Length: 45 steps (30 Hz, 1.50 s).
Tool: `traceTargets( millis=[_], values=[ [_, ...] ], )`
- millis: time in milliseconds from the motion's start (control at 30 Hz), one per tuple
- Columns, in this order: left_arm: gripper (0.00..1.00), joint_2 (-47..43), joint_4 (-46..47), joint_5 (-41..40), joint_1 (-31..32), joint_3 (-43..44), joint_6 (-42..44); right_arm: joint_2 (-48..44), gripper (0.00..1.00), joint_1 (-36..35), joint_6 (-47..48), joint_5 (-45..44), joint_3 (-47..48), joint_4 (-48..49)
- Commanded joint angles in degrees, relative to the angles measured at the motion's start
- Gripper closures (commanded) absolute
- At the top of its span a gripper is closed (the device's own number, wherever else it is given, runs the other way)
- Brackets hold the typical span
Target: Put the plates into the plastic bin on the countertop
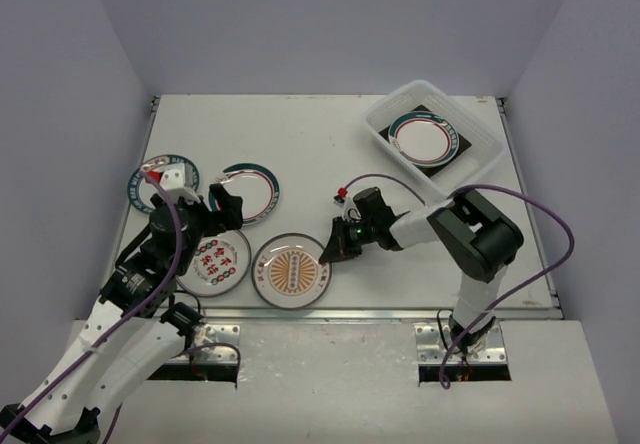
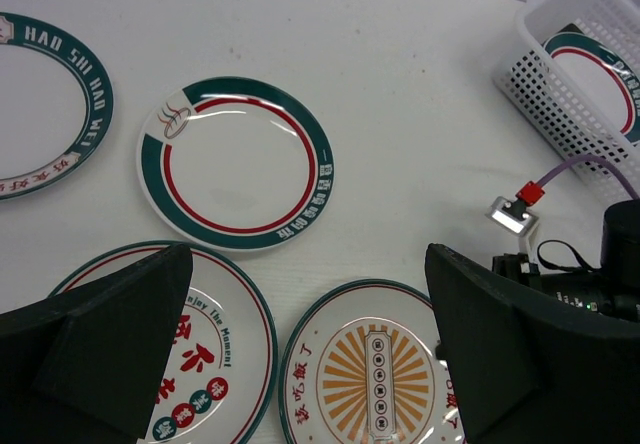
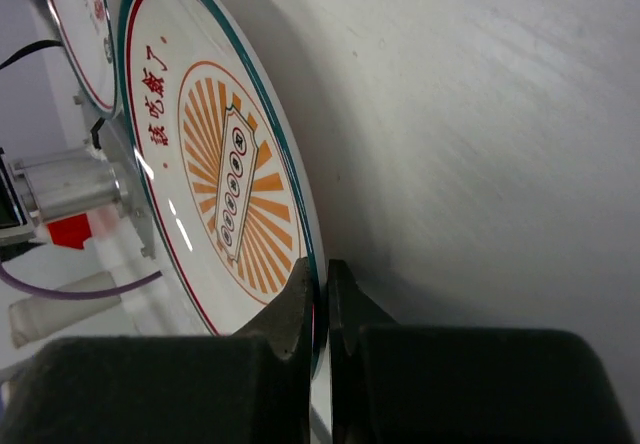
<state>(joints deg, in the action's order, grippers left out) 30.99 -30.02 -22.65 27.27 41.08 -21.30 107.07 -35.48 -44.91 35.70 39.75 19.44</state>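
- Your right gripper (image 3: 320, 289) is clamped shut on the rim of the sunburst plate (image 3: 225, 179), which lies on the countertop (image 3: 480, 114).
- Your left gripper (image 2: 310, 359) hangs wide open, holding nothing.
- The plate looks stiff, glazed, slippery and breakable: pinch only the rim and lift gently toward the plastic bin (image 1: 490, 149).

sunburst plate (image 2: 375, 384) cut off below; far-left plate (image 1: 137, 186) partly behind left arm (image 1: 150, 254).
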Motion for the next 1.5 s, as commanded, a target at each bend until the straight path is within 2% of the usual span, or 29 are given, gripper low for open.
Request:
traceTargets(
  millis=[0, 133, 200, 300, 400, 500, 567, 667, 767, 867, 1033, 1067, 1100, 1133, 1167, 1233, 1267, 1367, 1433, 1467],
  values=[
    [0.00, -0.8, 1.4, 0.4, -0.4, 1.0, 0.4, -12.3, 1.00, 0.5, -0.3, -17.3, -2.7, -6.8],
    [0.00, -1.1, 1.5, 0.5, -0.5, 1.0, 0.5, -27.2, 1.00, 7.1, -0.6, -19.7, -1.5, -14.2],
    [0.00, -1.3, 1.5, 0.3, -0.5, 1.0, 0.4, -32.3, 1.00, 15.8, -2.5, -19.9, -0.7, -15.9],
    [0.00, -1.5, 1.5, 0.0, -0.5, 1.0, 0.3, -36.1, 1.00, 27.5, -10.7, -19.1, -0.9, -12.8],
    [0.00, -1.5, 1.5, 0.5, -0.5, 0.9, 0.4, -36.8, 1.00, 34.5, -25.0, -29.1, -0.6, -10.5],
    [0.00, -1.4, 1.6, 1.1, -0.5, 0.9, 0.5, -32.1, 1.00, 35.1, -31.7, -42.9, 4.8, -13.9],
    [0.00, -1.4, 1.7, 1.2, -0.5, 0.8, 0.6, -28.1, 1.00, 35.1, -34.4, -46.7, 9.4, -13.8],
    [0.00, -1.6, 2.0, 1.6, -0.5, 0.7, 0.7, -19.6, 1.00, 37.0, -35.6, -48.1, 17.8, -13.1],
    [0.00, -1.6, 2.2, 2.2, -0.5, 0.7, 1.0, -13.5, 1.00, 37.0, -38.0, -50.3, 21.8, -16.7],
    [0.00, -1.5, 2.2, 2.4, -0.5, 0.6, 1.1, -9.7, 1.00, 37.1, -41.1, -52.7, 23.1, -17.1],
    [0.00, -1.3, 2.4, 2.8, -0.5, 0.6, 1.2, -7.0, 1.00, 37.6, -37.4, -52.4, 24.2, -15.0],
    [0.00, -1.2, 2.4, 2.9, -0.5, 0.7, 1.3, -6.9, 0.95, 37.8, -35.6, -51.1, 24.3, -13.7],
    [0.00, -1.2, 2.5, 3.0, -0.5, 0.7, 1.4, -7.1, 0.71, 38.0, -33.1, -48.9, 24.7, -12.3],
    [0.00, -1.1, 2.7, 3.3, -0.5, 0.7, 1.5, -7.4, 0.38, 38.2, -30.3, -46.3, 25.3, -11.0],
    [0.00, -1.1, 2.8, 3.5, -0.5, 0.7, 1.6, -7.9, 0.25, 38.1, -30.0, -45.5, 25.8, -11.4],
    [0.00, -0.7, 3.0, 3.6, -0.5, 0.7, 1.7, -9.5, 0.06, 38.0, -29.0, -44.6, 26.3, -13.0],
    [0.00, -0.5, 3.0, 3.7, -0.5, 0.7, 1.7, -11.2, 0.02, 37.8, -28.8, -44.7, 27.8, -16.5],
    [0.00, -0.1, 2.8, 3.8, -0.5, 0.8, 1.8, -14.5, 0.01, 36.3, -26.2, -49.8, 33.2, -30.3],
    [0.00, -0.1, 2.9, 3.6, -0.5, 0.8, 1.7, -16.3, 0.01, 35.8, -23.9, -49.9, 34.3, -32.6],
    [0.00, -0.1, 2.9, 3.4, -0.5, 0.8, 1.7, -17.1, 0.01, 35.6, -21.2, -47.3, 34.0, -31.5]
  ],
)
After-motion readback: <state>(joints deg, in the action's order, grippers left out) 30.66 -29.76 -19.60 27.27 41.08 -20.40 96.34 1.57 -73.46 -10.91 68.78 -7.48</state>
